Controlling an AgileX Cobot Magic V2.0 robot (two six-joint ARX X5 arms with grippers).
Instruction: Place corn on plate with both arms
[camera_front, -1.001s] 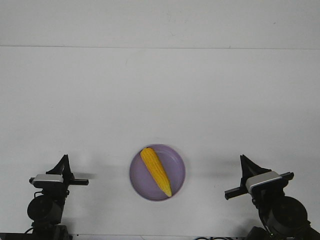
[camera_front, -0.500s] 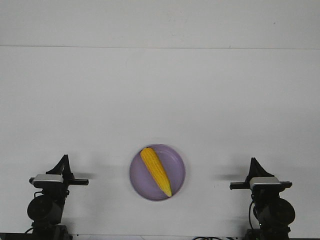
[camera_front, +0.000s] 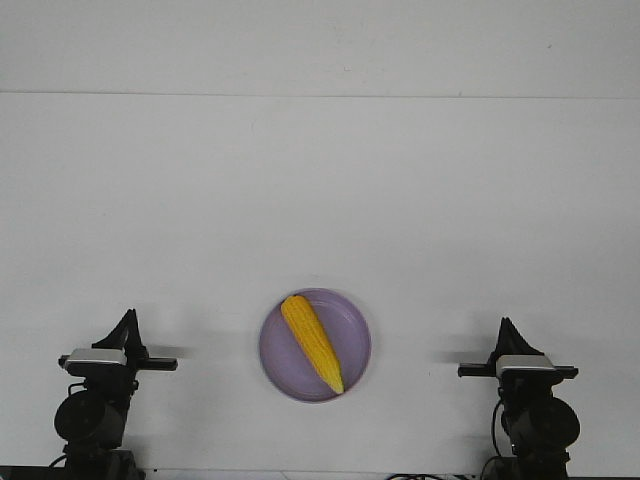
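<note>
The yellow corn (camera_front: 312, 342) lies diagonally on the lavender plate (camera_front: 352, 322) near the table's front centre, its pointed end toward the front right. My left gripper (camera_front: 128, 318) is at the front left, well apart from the plate, its fingers together in a point. My right gripper (camera_front: 508, 325) is at the front right, also well apart from the plate, its fingers together in a point. Neither gripper holds anything.
The white table (camera_front: 320, 200) stretches back to a white wall. A faint line marks the table's far edge.
My right arm has swung back from a tilted pose to a straight, upright one and moved slightly right. The left arm, corn and plate have not moved.
</note>
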